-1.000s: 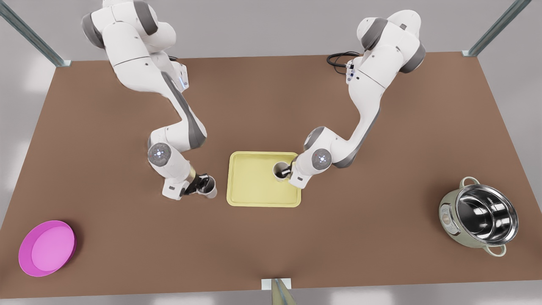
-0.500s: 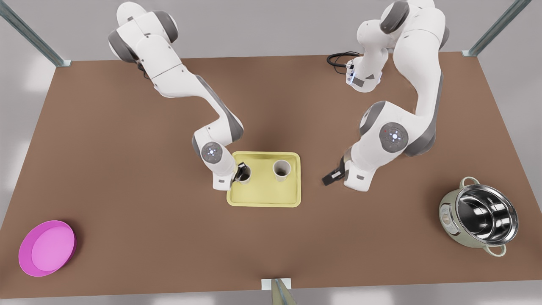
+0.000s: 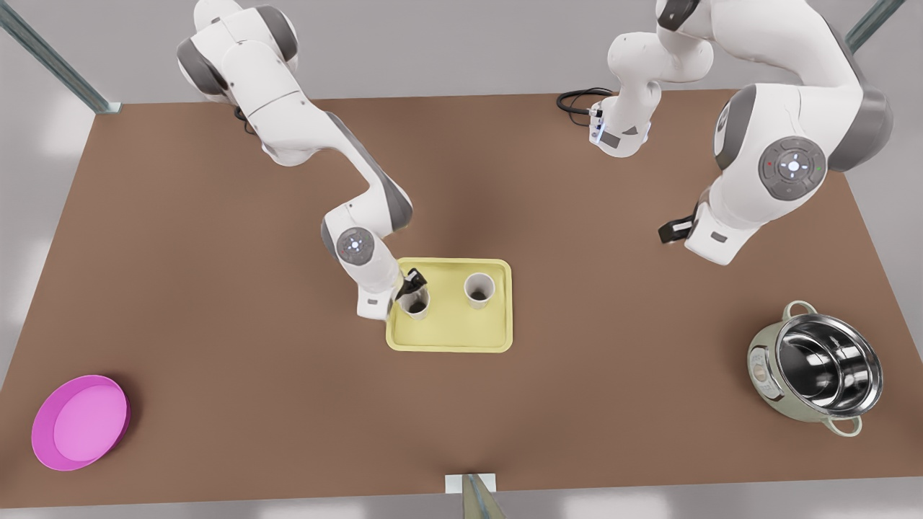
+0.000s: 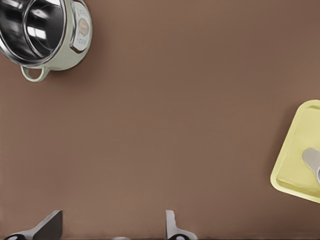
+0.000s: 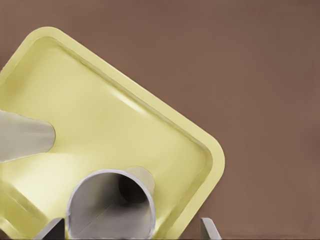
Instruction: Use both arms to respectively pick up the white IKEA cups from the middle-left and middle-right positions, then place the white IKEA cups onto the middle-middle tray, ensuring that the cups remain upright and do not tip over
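The right claw (image 3: 409, 282), on the arm at the front view's left, is hanging directly over one of the white IKEA cups (image 3: 417, 303), which is standing upright on the tray (image 3: 451, 339) close to the rim nearest that arm. In the right wrist view its fingers (image 5: 209, 229) are spreading wider than the cup's mouth, one close beside the wall and the other clearly apart from it, so the claw is looking open and is gripping nothing. The cup's long axis is running straight down from the claw, so the retreat that seems due is calling for a straight lift along that axis; any sideways drift would be risking a knock from the near finger. The second cup (image 3: 479, 288) is standing upright beyond the first, further across the tray from this claw and apart from its neighbour. The left claw (image 3: 676, 231), on the arm at the front view's right, is waiting high above the worktop (image 3: 216, 288), fingers wide and empty, with the tray well off to one side of it and the steel pot (image 3: 818, 367) to the other. Judging by both cups sitting upright on the tray, the placing is looking all but finished.
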